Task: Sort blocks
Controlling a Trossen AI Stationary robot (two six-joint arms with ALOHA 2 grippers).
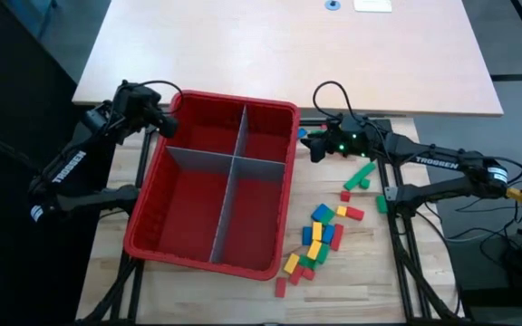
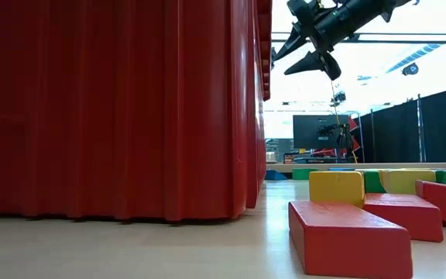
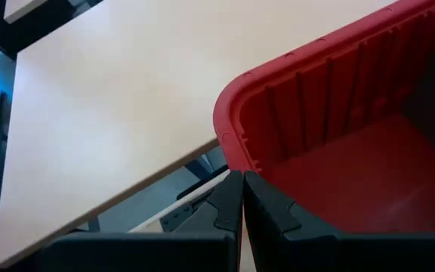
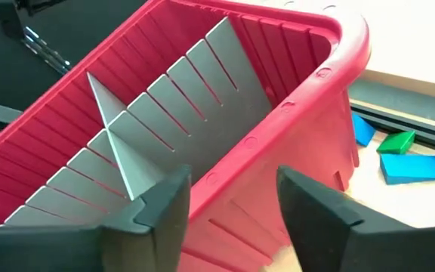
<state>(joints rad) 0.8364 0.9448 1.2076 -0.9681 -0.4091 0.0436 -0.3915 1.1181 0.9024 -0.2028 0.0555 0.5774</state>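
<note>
Several small red, green, blue and yellow blocks (image 1: 323, 237) lie flat on the table right of the red bin (image 1: 214, 195), which grey panels (image 1: 229, 163) split into compartments. In the low view, red and yellow blocks (image 2: 355, 225) lie in front. My right gripper (image 1: 314, 149) hovers open, above the table, just off the bin's far right corner (image 4: 338, 45), holding nothing. My left gripper (image 1: 169, 122) is shut with nothing in it and hangs at the bin's far left corner (image 3: 232, 113).
A few blue and green blocks (image 4: 402, 155) lie on the table by the bin's far right corner. A second, pale table (image 1: 279, 45) stands beyond the far edge. Dark frame rails (image 1: 397, 195) and cables run under the right arm.
</note>
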